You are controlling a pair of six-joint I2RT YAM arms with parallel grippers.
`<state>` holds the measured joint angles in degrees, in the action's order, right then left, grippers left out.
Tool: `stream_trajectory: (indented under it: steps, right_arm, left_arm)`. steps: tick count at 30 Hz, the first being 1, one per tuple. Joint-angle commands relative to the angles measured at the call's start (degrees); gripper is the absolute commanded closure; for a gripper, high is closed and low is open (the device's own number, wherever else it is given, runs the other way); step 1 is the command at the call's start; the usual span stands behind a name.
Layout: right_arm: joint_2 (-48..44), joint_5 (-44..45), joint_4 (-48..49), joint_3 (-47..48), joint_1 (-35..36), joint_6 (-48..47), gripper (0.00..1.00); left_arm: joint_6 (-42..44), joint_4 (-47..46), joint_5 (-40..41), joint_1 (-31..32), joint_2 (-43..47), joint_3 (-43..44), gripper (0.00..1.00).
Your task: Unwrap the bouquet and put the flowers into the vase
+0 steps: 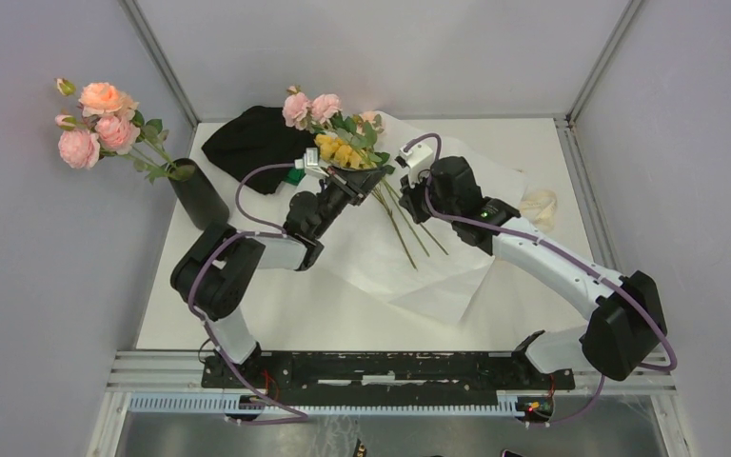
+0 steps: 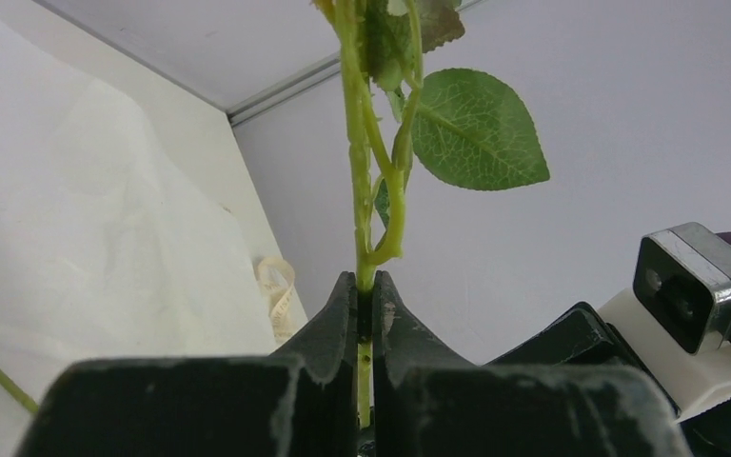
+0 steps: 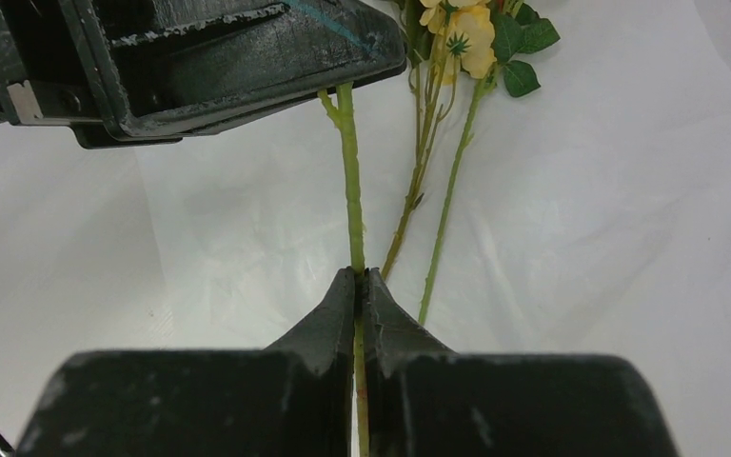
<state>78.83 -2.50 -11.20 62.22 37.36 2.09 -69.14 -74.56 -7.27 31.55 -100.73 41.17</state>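
Flowers [image 1: 338, 143] lay loose on the unfolded white paper sheet [image 1: 362, 276], their pink and yellow heads just beyond the left gripper [image 2: 365, 286] and their thin stems fanning back between the two grippers. One green stem [image 3: 349, 181] was lifted off the sheet and pinched at two places. The left gripper's jaws were closed tight on it, with a broad serrated leaf [image 2: 476, 129] standing above and to the right of the fingertips. The right gripper [image 3: 360, 281] was clamped on the same stem lower down, so that from its wrist camera the stem ran straight ahead from its jaws up into the left gripper's fingers. Two more stems lay on the paper just right of that line, ending in yellow blooms. A black vase [image 1: 198, 198] stood well to the left of the left gripper, off the sheet, already holding pink roses [image 1: 95, 124]. A black cloth heap [image 1: 247, 143] sat between the vase and the flowers. A cream lace ribbon [image 1: 539, 205] lay to the right of the right gripper.
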Motion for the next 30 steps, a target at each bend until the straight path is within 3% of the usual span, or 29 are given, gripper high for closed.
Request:
stream_trajectory:
  steps: [1,3,6,10,15,20,26,30]
  right_arm:
    - [-2.04,1.23,2.02,-0.60,-0.08,0.11,0.76]
    - [-3.06,3.22,3.13,-1.62,-0.17,0.24,0.43]
    - [-5.60,8.01,5.04,-3.56,-0.19,0.44,0.20]
    - [-8.30,12.68,6.91,-5.35,-0.55,-0.26,0.18]
    - [-9.52,11.82,9.79,-7.89,-1.34,0.40,0.18]
    - [-8.21,10.44,11.92,-9.82,-1.70,0.83,0.18]
    - [-6.35,9.81,13.57,-12.06,-2.03,0.94,0.18]
    - [-5.35,8.62,13.84,-13.18,-2.12,1.05,0.18]
  left_arm:
    - [7.35,5.68,-0.90,0.27,4.75,3.16,0.98]
    - [11.65,12.30,-0.80,0.33,7.06,5.33,0.98]
    - [19.56,25.10,1.55,0.24,12.14,9.85,0.98]
    - [32.19,41.02,7.90,0.24,18.66,15.85,0.98]
    - [45.52,55.36,19.03,0.12,23.60,22.34,0.98]
    - [58.54,61.52,30.74,-2.70,24.32,26.93,0.98]
    - [61.03,66.48,35.02,-14.70,26.38,29.45,0.98]
    - [65.27,66.88,42.62,-17.27,27.30,30.37,0.98]
